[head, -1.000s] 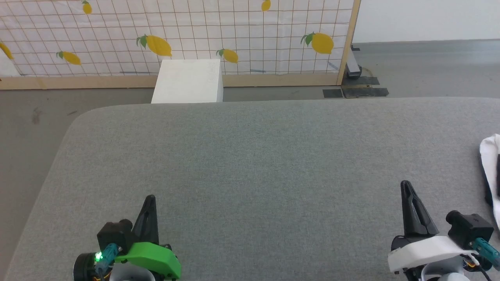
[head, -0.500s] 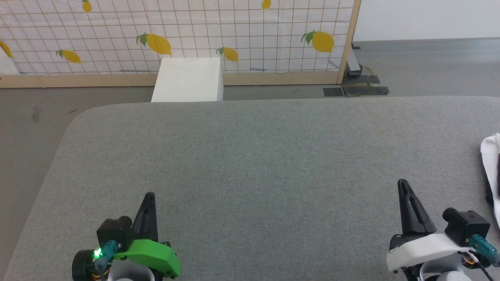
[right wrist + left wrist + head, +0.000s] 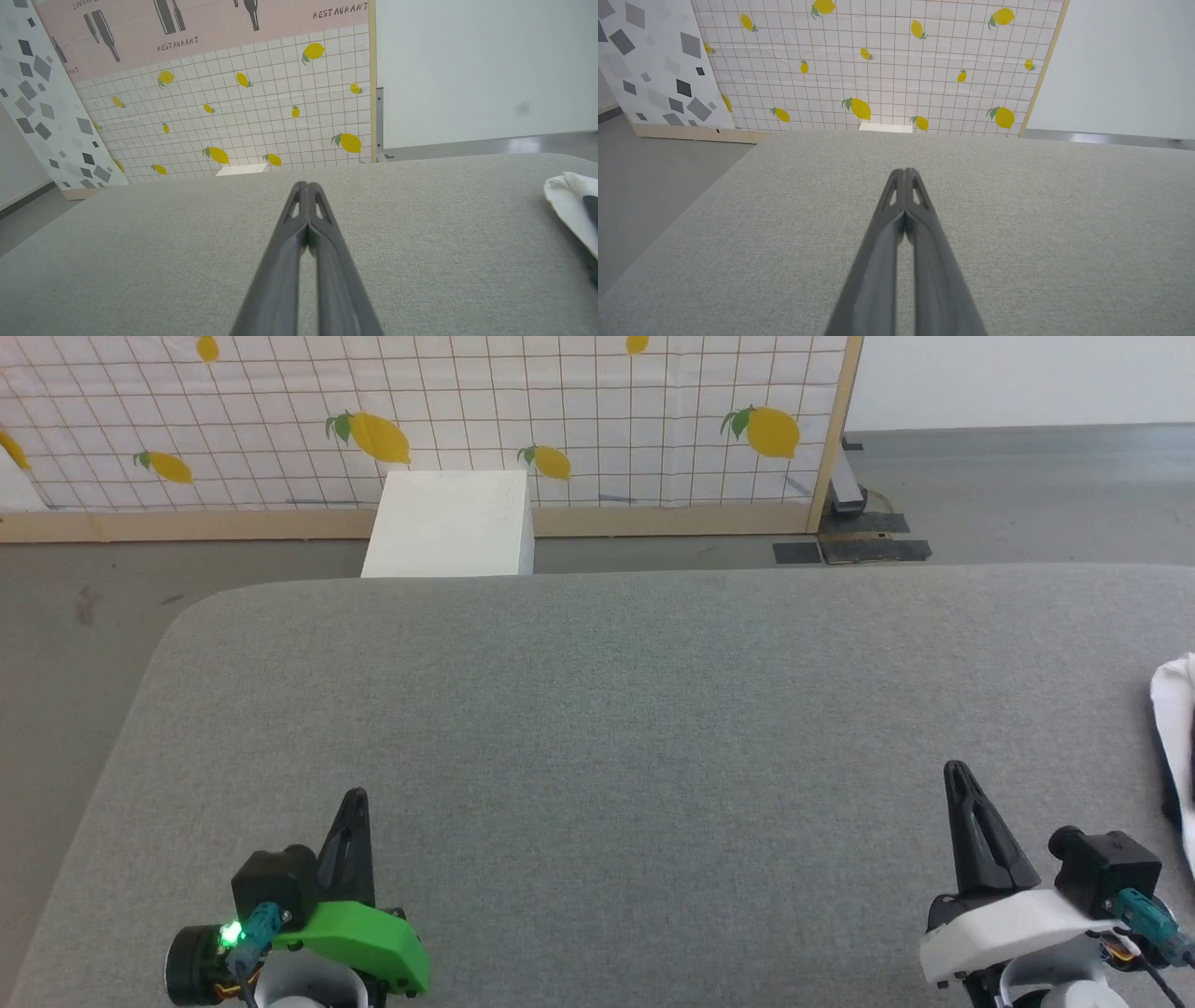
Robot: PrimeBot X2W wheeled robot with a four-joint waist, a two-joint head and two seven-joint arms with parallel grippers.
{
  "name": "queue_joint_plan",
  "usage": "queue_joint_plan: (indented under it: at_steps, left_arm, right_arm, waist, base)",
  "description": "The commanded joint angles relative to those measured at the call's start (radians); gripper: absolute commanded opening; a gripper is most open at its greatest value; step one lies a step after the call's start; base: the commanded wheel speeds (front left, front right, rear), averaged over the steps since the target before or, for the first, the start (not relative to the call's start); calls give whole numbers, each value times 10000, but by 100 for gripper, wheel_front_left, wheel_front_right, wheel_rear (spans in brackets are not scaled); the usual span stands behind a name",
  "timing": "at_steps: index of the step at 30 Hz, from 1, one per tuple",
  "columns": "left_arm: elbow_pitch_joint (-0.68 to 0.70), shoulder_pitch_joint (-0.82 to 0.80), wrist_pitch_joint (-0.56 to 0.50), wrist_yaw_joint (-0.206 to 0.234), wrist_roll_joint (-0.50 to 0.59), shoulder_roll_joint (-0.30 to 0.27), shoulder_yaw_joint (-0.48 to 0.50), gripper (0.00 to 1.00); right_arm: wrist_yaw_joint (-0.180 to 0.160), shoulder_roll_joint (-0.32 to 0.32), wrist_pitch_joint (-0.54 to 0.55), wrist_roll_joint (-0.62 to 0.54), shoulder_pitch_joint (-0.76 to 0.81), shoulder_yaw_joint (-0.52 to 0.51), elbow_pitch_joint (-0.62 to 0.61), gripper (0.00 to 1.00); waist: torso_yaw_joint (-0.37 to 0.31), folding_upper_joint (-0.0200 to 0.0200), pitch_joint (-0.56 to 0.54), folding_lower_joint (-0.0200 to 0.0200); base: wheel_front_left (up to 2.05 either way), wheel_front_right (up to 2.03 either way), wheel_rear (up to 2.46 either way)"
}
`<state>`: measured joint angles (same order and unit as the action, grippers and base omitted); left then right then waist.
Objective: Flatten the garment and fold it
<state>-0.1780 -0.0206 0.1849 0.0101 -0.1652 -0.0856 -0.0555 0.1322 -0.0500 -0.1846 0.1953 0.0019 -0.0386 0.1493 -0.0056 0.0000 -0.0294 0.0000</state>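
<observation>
Two tools are showing along the bottom of the head view, both pointing up the frame over the grey cloth-covered bench [image 3: 597,709]. At the lower left, the left tool [image 3: 356,801], under its green housing, is pressing its two dark fingers together into a single spike. In the left wrist view the left tool [image 3: 904,175] is closing tip to tip and gripping nothing, with bare grey fabric beneath it. At the lower right, the right tool [image 3: 954,773], under its white housing, is likewise keeping its fingers fully together. In the right wrist view the right tool [image 3: 306,187] is meeting at the tips with nothing between them.

At the right edge of the head view, about halfway down, the garment [image 3: 1174,705] is lying on the bench, cut off by the frame. A rumpled white lobe is showing, with a black strip beside it. It is sitting near the right tool, to that tool's right and apart from it, and well apart from the left tool. In the right wrist view the garment [image 3: 567,203] is resting at the right edge, white cloth with a dark band.

Beyond the bench's far edge, in the upper left-centre of the head view, a white box [image 3: 451,523] is standing on the floor [image 3: 1027,495] in front of a lemon-printed screen [image 3: 560,401].
</observation>
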Motion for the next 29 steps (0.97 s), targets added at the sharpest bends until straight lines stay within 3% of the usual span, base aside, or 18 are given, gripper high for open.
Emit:
queue_joint_plan:
  at_steps: [1,29]
  left_arm:
    - [90,61,-79,-25,119,70,30,0]
    - [625,107,-639,-49,604,160,196,0]
  right_arm:
    - [-5,0,51,-102,-6,24,-99,0]
    - [-8,-1,619,-688,-10,138,-540,0]
  waist:
    - [1,0,4,0]
    - [19,0,96,0]
  base:
    - [0,0,0]
    - [0,0,0]
